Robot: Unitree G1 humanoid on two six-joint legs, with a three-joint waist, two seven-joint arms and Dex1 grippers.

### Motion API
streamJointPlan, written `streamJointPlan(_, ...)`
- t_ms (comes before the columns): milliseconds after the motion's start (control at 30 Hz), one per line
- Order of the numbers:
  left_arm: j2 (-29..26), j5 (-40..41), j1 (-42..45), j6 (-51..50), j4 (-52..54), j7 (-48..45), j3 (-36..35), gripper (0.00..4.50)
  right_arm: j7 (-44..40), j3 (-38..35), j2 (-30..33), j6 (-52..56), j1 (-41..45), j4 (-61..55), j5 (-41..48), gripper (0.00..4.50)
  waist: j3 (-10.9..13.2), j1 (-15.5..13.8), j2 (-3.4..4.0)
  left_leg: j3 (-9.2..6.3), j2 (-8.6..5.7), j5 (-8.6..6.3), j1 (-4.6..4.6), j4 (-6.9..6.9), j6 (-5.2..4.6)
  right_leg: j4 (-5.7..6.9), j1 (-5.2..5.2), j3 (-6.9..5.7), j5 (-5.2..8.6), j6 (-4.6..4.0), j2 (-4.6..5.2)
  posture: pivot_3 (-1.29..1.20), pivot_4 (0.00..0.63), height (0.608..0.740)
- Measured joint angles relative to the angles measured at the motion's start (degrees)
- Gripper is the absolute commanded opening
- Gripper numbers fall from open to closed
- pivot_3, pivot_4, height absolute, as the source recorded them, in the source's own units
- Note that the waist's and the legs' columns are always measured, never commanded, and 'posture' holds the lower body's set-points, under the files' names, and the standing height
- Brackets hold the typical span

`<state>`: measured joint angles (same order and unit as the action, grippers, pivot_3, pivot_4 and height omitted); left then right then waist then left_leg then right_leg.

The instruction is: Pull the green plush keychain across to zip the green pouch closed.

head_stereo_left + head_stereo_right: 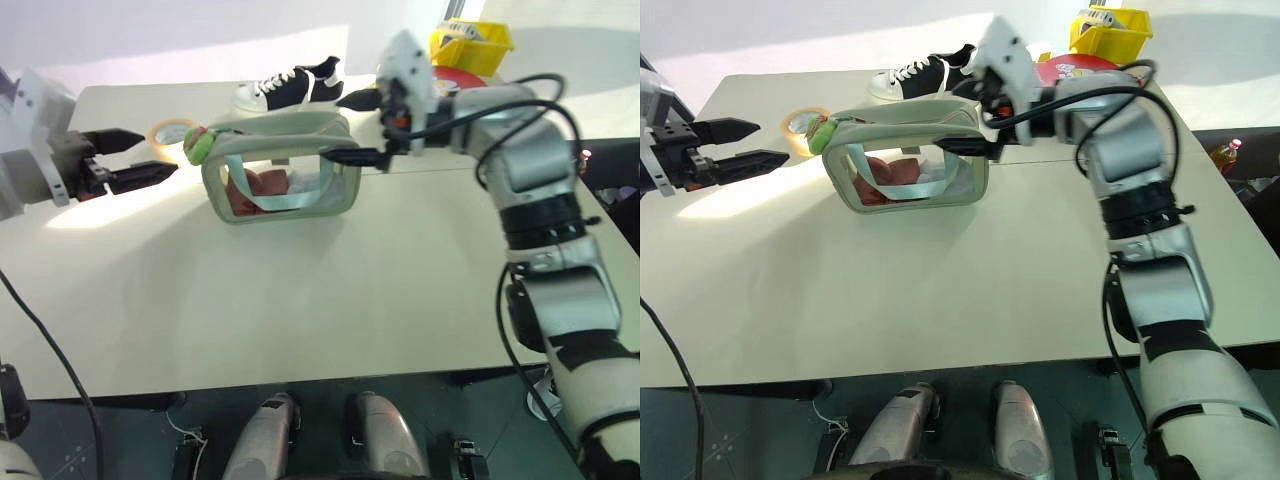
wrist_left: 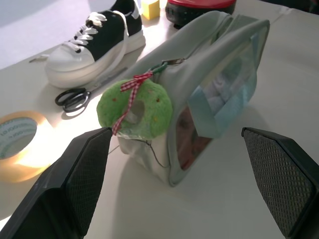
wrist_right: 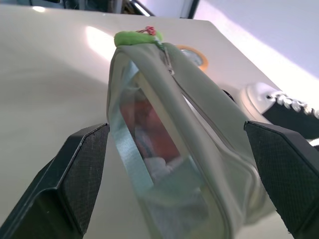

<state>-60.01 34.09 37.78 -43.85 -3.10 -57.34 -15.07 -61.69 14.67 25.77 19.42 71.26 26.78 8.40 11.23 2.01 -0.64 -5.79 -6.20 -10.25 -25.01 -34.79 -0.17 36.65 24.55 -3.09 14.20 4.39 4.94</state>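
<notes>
Right tool point(image 1: 358, 127) open, straddling green pouch point(image 1: 285, 185) end at 3 o'clock; left tool point(image 1: 140, 158) open, short of green plush keychain point(image 1: 199, 146) at 9. Risk: unclamped pouch slides when keychain gets pulled.

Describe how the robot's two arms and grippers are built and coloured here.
The right arm is silver-grey segments with black joint bands, and black cables loop along it. Both wrists have white housings. The right gripper and left gripper each have two black tapering fingers with mesh-textured inner pads.
</notes>
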Motion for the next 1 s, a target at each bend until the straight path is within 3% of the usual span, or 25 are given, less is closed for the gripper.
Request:
streamJointPlan(100, 1.1, 1.1, -1.1, -0.9, 3.4, 1.9, -1.7, 4.44, 0.0, 3.6, -3.4, -8.9, 2.2, 9.1, -5.1, 4.5, 0.0, 0.0, -0.01, -0.01, -0.02, 0.0, 0.0, -0.09, 0.01, 0.03, -0.03, 0.01, -0.01, 0.0, -0.03, 0.0, 0.15, 0.74)
streamJointPlan(200, 2.1, 2.5, -3.9, -2.9, 6.5, 3.7, -2.9, 4.5, 0.8, 5.7, -5.7, -16.2, 4.1, 18.9, -9.6, 3.63, 0.0, 0.2, -0.02, 0.01, -0.03, 0.02, 0.0, -0.2, 0.04, 0.28, 0.03, 0.11, -0.01, 0.0, -0.06, 0.0, 0.15, 0.74)
streamJointPlan(433, 3.9, 5.5, -8.5, -5.8, 12.9, 7.6, -6.3, 4.5, 2.1, 6.4, -6.8, -25.8, 8.1, 30.6, -15.0, 0.07, 0.0, 0.5, -0.01, -0.05, 0.15, 0.21, 0.13, -0.11, 0.37, 0.49, 0.1, 0.18, -0.12, -0.22, -0.3, 0.0, 0.15, 0.74)
streamJointPlan(667, 3.8, 6.7, -8.6, -5.9, 13.4, 9.2, -7.1, 4.5, -3.3, 4.9, -5.9, -24.3, 8.8, 28.2, -14.8, 0.07, 0.0, 0.4, 0.0, -0.05, 0.16, 0.25, 0.15, -0.05, 0.43, 0.5, 0.12, 0.2, -0.14, -0.26, -0.34, 0.0, 0.15, 0.74)
streamJointPlan(767, 3.1, 7.2, -9.2, -6.1, 13.5, 9.0, -8.0, 4.5, -7.9, 4.3, -3.0, -20.5, 7.5, 19.4, -13.6, 0.07, 0.0, 0.4, -0.01, -0.05, 0.16, 0.23, 0.15, 0.01, 0.4, 0.47, 0.14, 0.21, -0.14, -0.26, -0.33, 0.0, 0.15, 0.74)
streamJointPlan(1000, 2.8, 7.7, -10.6, -6.1, 14.0, 9.6, -8.9, 4.5, -10.6, 4.0, 0.4, 1.2, -8.2, -8.4, -10.6, 0.07, 0.0, 0.4, -0.02, -0.04, 0.16, 0.22, 0.21, -0.06, 0.38, 0.55, 0.12, 0.3, -0.14, -0.27, -0.33, 0.0, 0.15, 0.74)
